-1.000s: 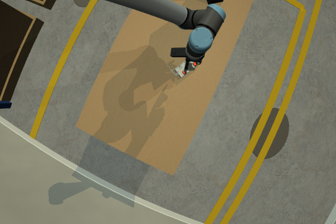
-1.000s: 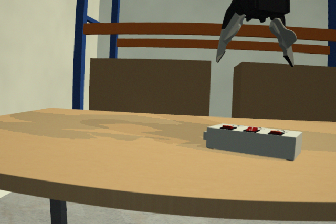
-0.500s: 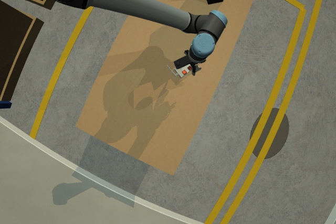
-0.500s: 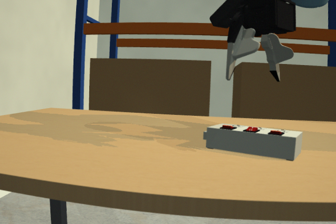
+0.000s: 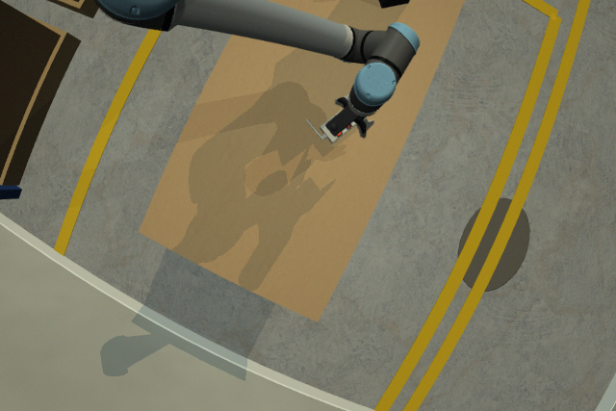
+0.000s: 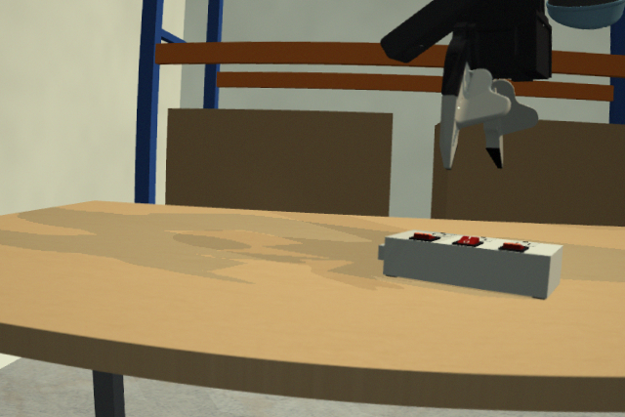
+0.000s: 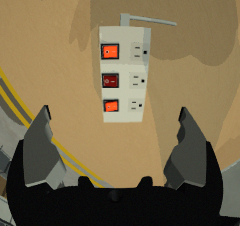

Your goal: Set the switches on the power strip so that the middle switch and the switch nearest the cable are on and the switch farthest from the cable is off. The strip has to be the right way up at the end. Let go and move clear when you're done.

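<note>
A white power strip [image 5: 326, 130] [image 6: 469, 267] [image 7: 143, 71] lies right way up on the wooden table [image 5: 298, 247] [image 6: 201, 301] [image 7: 50, 61]. Its thin grey cable [image 7: 150, 20] [image 5: 313, 126] leaves the far end in the wrist view. The switch nearest the cable [image 7: 110, 51] [image 6: 424, 236] glows bright orange-red. The middle switch [image 7: 110, 80] [image 6: 468, 240] is dark red. The switch farthest from the cable [image 7: 111, 106] [image 6: 513, 246] glows bright. My gripper [image 5: 354, 115] [image 6: 472, 164] [image 7: 115, 106] is wide open and empty. It hangs well above the strip, fingers pointing down.
Two brown boxes [image 6: 277, 160] [image 6: 555, 175] stand behind the table in front of a blue rack [image 6: 148, 100] with orange beams [image 6: 303, 53]. Yellow lines [image 5: 522, 147] mark the floor around the table. The strip lies toward one long table edge.
</note>
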Motion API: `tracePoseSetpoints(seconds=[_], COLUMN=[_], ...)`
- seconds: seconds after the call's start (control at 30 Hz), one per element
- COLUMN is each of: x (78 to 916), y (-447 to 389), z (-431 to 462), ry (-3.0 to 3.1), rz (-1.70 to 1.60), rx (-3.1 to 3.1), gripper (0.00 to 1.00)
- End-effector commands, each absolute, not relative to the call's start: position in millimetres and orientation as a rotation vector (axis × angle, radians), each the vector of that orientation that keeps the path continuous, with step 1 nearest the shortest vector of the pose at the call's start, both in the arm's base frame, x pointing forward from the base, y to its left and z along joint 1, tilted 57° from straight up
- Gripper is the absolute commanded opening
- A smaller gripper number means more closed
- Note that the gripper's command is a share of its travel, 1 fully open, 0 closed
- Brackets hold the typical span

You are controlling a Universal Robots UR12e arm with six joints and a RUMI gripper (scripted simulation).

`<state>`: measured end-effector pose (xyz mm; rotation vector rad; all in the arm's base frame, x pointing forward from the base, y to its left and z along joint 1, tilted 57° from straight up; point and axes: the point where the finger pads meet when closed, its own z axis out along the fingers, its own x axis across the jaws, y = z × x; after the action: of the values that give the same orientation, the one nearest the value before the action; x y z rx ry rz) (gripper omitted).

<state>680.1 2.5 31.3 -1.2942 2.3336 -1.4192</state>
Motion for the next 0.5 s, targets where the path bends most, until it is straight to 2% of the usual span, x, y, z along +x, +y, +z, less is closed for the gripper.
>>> tracePoseSetpoints(seconds=[0.0, 0.03, 0.47], x=[680.8, 680.8, 680.8], y=[2.7, 2.7, 2.7], z=[30.5, 30.5, 30.5], ry=[2.319, 2.319, 2.319], rz=[-1.425, -1.425, -1.425], rx=[-1.321, -1.321, -1.321], gripper=[1.00, 0.00, 0.00])
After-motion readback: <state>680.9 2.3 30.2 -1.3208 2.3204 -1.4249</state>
